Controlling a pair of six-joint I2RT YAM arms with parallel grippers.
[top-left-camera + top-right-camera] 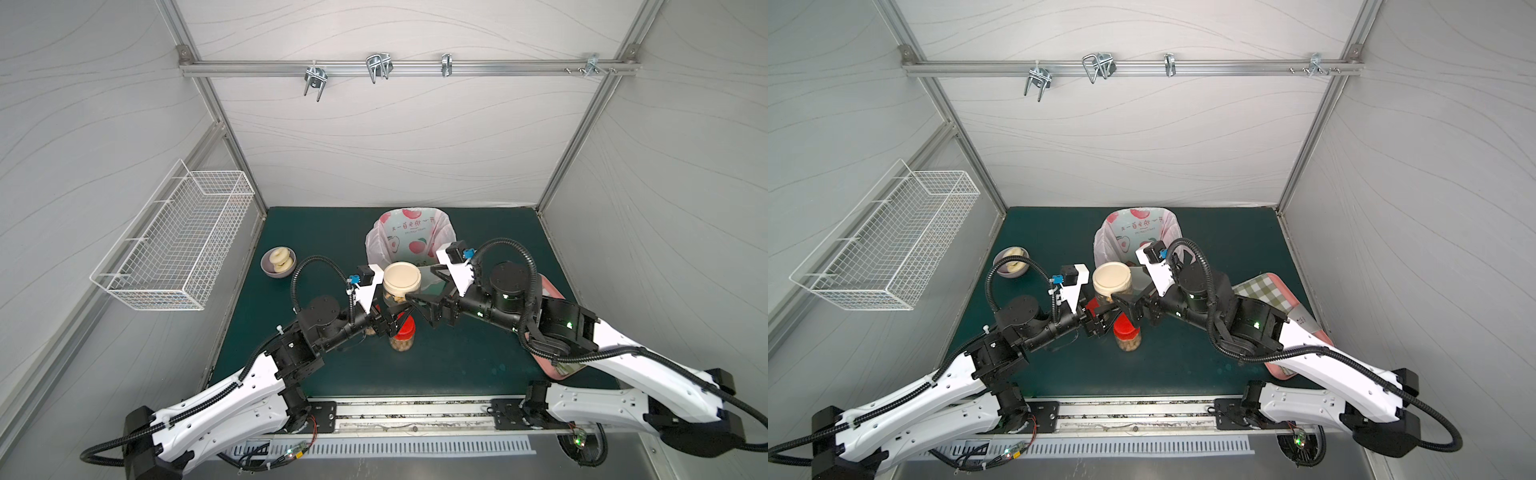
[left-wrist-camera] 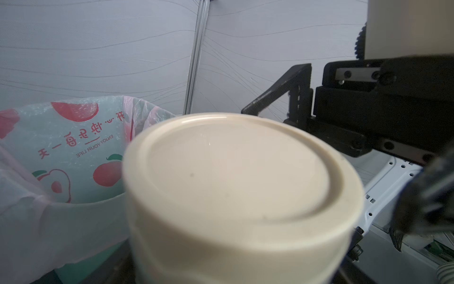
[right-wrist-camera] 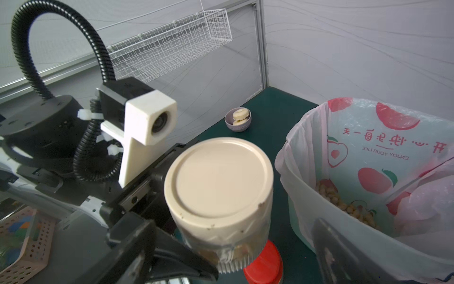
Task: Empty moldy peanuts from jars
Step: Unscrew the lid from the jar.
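Note:
A squat jar with a beige lid hangs above the mat, peanuts showing through its clear wall. My left gripper is shut on its body; in the left wrist view the beige lid hides the jaws. My right gripper is open, its fingers on either side of the lid without gripping it. A red-lidded jar of peanuts stands under the held jar. A second red lid peeks out under the left gripper.
The mint-green bin with a fruit-print bag stands just behind the jars, peanuts in it. A grey bowl with two pastries sits back left. A pink tray lies under the right arm. A wire basket hangs on the left wall.

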